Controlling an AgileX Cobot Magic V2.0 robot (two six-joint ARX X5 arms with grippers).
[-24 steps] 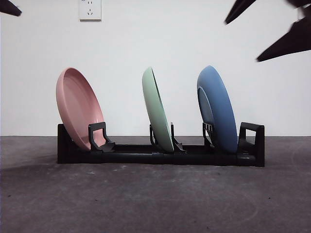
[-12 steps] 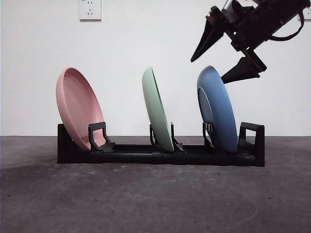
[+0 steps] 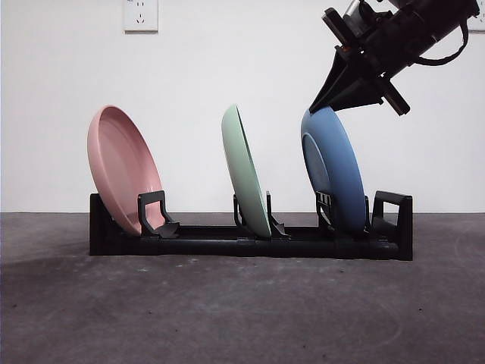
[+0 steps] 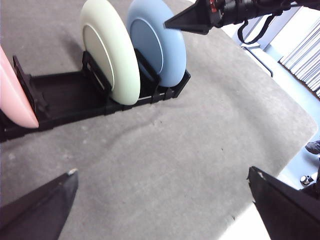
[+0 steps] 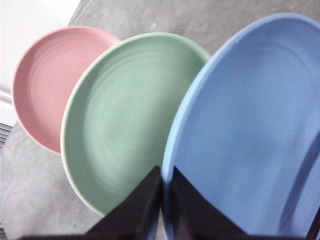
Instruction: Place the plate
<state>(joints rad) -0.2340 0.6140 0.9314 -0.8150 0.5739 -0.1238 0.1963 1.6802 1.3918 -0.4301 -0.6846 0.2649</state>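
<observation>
The right gripper (image 3: 350, 89) is matte black, its jaws long wedges tapering to sharp tips. Behind them sits a blocky black wrist housing with a pale, perhaps metallic, part on top and a thin black cable looping beside it. The left gripper (image 4: 165, 200) shows two plain black pointed jaws.

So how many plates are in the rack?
3, all standing in the black rack: the pink plate at one end, green plate in the middle, blue plate pinched by the right gripper.
</observation>
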